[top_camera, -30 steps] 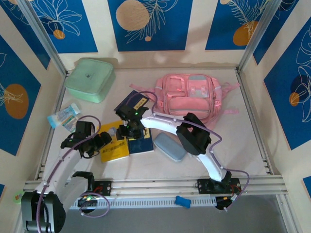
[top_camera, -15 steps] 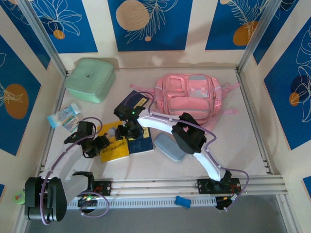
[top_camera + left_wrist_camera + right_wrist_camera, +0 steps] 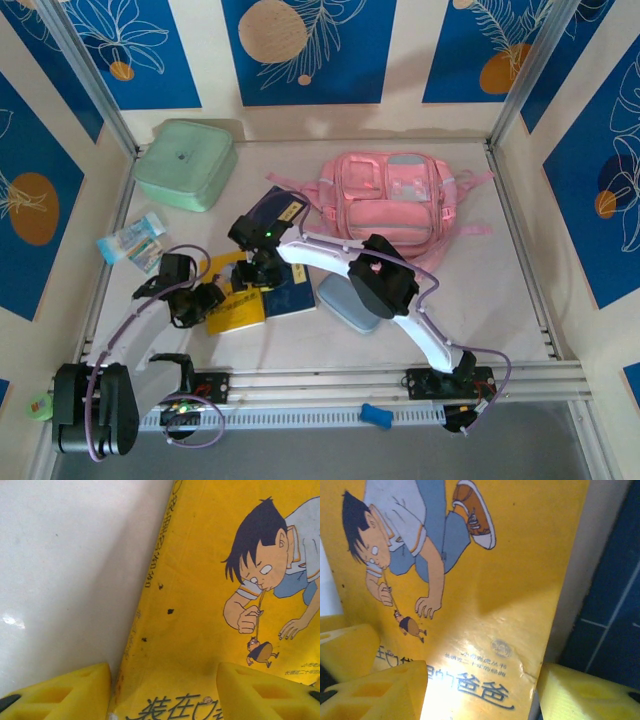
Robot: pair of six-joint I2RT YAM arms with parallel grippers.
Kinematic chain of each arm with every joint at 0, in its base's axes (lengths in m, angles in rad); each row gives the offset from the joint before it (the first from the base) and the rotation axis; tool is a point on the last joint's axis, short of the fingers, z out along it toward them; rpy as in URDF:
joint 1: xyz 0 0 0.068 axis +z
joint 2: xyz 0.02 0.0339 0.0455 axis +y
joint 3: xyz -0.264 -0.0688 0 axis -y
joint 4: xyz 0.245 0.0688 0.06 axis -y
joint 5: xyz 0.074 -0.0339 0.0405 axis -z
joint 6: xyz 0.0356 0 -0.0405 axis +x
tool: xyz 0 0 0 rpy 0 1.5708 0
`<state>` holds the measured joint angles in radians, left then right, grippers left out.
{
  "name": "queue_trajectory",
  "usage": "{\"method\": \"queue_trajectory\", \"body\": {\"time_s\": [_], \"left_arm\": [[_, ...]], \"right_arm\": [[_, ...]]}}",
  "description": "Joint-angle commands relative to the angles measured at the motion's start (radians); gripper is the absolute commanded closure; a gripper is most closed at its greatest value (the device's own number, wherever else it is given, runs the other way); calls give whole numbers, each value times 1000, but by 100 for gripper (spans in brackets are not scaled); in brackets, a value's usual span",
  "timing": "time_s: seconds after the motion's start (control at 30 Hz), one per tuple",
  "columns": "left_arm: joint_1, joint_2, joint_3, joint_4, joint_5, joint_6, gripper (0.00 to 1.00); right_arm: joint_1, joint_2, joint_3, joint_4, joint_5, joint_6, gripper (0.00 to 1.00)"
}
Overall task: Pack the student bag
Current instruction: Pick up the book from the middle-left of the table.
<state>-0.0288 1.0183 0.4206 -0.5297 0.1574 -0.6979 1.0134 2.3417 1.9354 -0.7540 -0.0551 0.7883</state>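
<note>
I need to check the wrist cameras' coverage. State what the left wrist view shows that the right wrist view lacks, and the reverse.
Left wrist: bare white table beside the yellow picture book's spine edge. Right wrist: the cartoon boy's orange sneaker and a dark blue book beside the yellow one. Both: the yellow cover with the boy dangling a tiny figure, between open yellow fingertips.

Setting: robot lab test cell. Evidence: white table [image 3: 500, 310] boxed in by printed blue-and-cream wall panels [image 3: 300, 50] on aluminium posts [image 3: 95, 85]. A slotted metal rail [image 3: 330, 378] along the near edge carries the left arm [image 3: 125, 330] and right arm [image 3: 385, 285]. School goods are laid out on top (student bag [image 3: 395, 200], yellow book [image 3: 235, 312]).
</note>
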Motion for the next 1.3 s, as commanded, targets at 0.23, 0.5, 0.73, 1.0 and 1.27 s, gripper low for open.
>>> {"method": "queue_trajectory", "body": {"time_s": [0.23,0.5,0.73,1.0,1.27], "left_arm": [[7,10,-19,14,41,24,49],[9,8,-28,-11,22,24,50],[9,-21,-47,8,14,-12,50],[9,-4,-49,11,32,-5,51],[9,1,-47,11,51,8,50]], "right_arm": [[-2,-32,13,42,-112,1,41],[-20,-128,-74,154,-229,56,41],[-27,-160,-116,212,-286,88,42],[-24,-143,-155,226,-287,70,42],[-6,-101,-105,155,-203,16,56]]}}
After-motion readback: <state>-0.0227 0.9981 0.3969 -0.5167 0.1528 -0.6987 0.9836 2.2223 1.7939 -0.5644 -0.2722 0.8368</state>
